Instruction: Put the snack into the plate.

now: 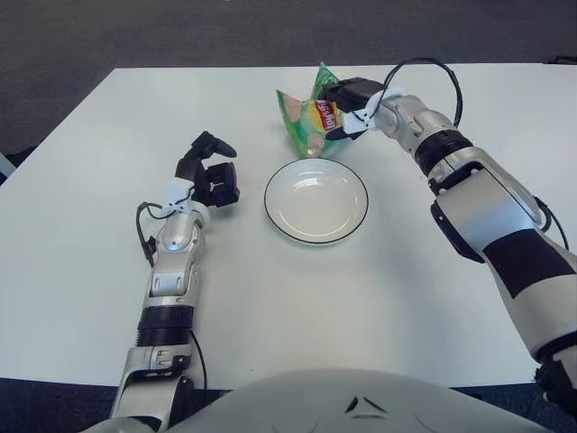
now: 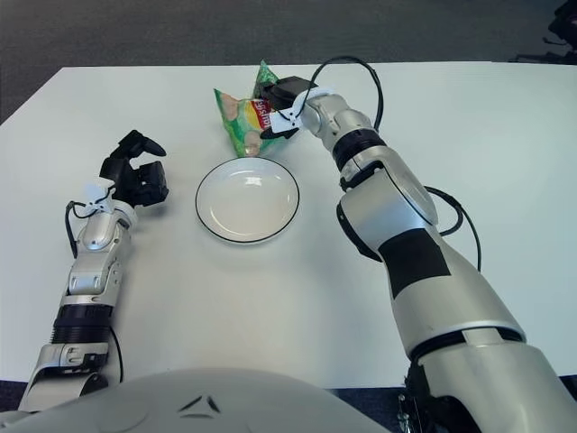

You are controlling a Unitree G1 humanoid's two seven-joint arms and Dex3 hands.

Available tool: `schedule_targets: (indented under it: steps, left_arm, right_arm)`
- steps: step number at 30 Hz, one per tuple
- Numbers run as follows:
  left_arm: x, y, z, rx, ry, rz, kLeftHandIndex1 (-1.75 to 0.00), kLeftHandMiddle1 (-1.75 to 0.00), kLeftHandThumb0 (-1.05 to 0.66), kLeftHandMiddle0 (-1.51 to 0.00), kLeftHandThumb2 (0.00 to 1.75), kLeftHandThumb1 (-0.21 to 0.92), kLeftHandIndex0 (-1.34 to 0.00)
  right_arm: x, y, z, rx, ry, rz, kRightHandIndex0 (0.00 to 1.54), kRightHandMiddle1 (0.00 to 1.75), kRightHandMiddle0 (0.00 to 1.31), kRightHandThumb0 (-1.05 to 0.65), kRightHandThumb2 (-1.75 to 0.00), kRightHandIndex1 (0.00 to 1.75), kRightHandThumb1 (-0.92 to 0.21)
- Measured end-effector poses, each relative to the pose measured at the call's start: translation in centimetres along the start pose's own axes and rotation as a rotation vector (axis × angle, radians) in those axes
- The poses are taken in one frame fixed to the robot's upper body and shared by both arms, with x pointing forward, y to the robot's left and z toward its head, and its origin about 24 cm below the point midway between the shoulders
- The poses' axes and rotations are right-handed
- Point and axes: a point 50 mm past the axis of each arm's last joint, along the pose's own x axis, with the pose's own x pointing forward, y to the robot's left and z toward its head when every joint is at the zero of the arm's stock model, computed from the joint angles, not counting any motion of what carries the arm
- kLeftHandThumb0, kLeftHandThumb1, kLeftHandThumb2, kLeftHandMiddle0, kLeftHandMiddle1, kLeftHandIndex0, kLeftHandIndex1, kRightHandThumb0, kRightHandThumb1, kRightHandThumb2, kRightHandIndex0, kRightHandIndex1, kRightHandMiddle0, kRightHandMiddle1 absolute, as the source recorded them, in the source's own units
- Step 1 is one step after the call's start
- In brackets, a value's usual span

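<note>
So the landmark here is the white plate [image 1: 316,200] with the thin dark rim, sitting roughly mid-table on the white table [image 1: 81,271]. It has nothing in it.

The snack [image 1: 306,117] (green chip bag with a red and yellow logo) is just past the plate's far edge, standing more or less upright. Whether its lower corner touches the table, or just hangs above the far rim, is hard to tell. It's not in the plate.

The right hand [image 1: 347,95] is on the bag's right side, beyond the plate and a bit to its right, with its dark fingers [image 2: 281,93] closed around the bag's upper right part, so it clearly has hold of it. The forearm runs back from there toward the near right, passing to the right of the plate. A black cable loops over the wrist.

The left hand [image 1: 210,173] shows to the left of the plate, a short gap away, wrist toward the robot. Its fingers are curled in loosely and hold nothing. Can't tell if the fingertips touch the tabletop.
</note>
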Motion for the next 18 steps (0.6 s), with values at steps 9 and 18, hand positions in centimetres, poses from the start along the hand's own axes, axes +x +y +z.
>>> schedule_targets:
  steps: [9, 18]
  left_arm:
    - [-0.2, 0.0, 0.2, -0.002, -0.011, -0.003, -1.75, -1.75, -0.44, -1.25, 1.15, 0.45, -0.5]
    - [-0.4, 0.0, 0.4, -0.002, -0.016, -0.001, -1.75, -1.75, -0.44, -1.25, 1.15, 0.45, -0.51]
  right_arm:
    - [-0.3, 1.1, -1.0, 0.015, 0.043, 0.005, 0.11, 0.81, 0.0, -0.91, -0.56, 0.06, -0.92]
    - [-0.4, 1.7, -1.3, 0.035, 0.063, 0.015, 0.11, 0.81, 0.0, -0.91, -0.51, 0.06, -0.92]
